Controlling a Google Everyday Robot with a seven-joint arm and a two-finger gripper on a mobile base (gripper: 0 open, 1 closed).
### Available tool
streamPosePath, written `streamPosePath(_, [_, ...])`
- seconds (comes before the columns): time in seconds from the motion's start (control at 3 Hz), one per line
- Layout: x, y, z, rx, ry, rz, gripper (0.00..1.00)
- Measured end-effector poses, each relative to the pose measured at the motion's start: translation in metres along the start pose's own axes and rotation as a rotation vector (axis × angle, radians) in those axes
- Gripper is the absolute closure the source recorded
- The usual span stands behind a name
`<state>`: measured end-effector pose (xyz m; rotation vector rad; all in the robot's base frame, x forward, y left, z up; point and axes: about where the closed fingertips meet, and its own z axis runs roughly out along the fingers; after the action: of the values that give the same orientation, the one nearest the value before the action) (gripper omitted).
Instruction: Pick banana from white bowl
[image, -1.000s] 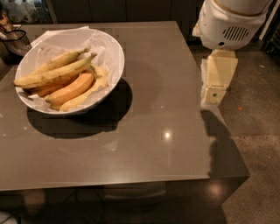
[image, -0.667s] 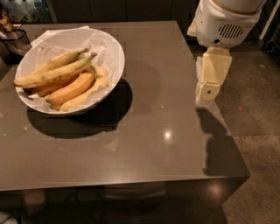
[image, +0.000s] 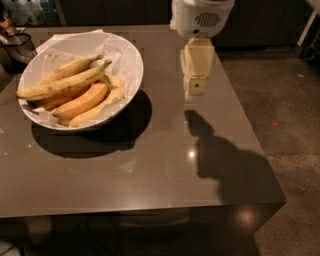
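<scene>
A large white bowl (image: 127, 57) lined with crumpled white paper stands on the left part of a dark grey table (image: 165, 165). Several bananas lie in it. The longest, slim pale yellow banana (image: 60, 86) lies across the top of the pile, its dark stem tip pointing up right. Plumper orange-yellow bananas (image: 82, 101) lie below it. My gripper (image: 196, 86) hangs from the white arm housing (image: 202, 17) above the table, to the right of the bowl and apart from it. It holds nothing.
A dark container (image: 17, 45) stands at the table's far left, behind the bowl. The table's right edge runs close to the gripper's right; beyond it is dark speckled floor (image: 285, 115). The arm's shadow falls on the table's front right.
The gripper and arm have moved left over the table, closer to the bowl. The bowl and bananas have not moved on the table.
</scene>
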<state>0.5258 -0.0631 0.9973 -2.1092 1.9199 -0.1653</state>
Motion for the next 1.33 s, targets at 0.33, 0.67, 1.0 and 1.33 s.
streamPosePath(0.33, [-0.014, -0.009, 0.002, 0.016, -0.014, -0.021, 0.0])
streamPosePath(0.67, [-0.02, -0.016, 0.003, 0.037, -0.056, -0.01, 0.0])
streamPosePath(1.0, [-0.045, -0.037, -0.003, 0.08, -0.073, -0.061, 0.0])
streamPosePath(1.33, [-0.082, -0.06, 0.0, 0.088, -0.076, -0.15, 0.09])
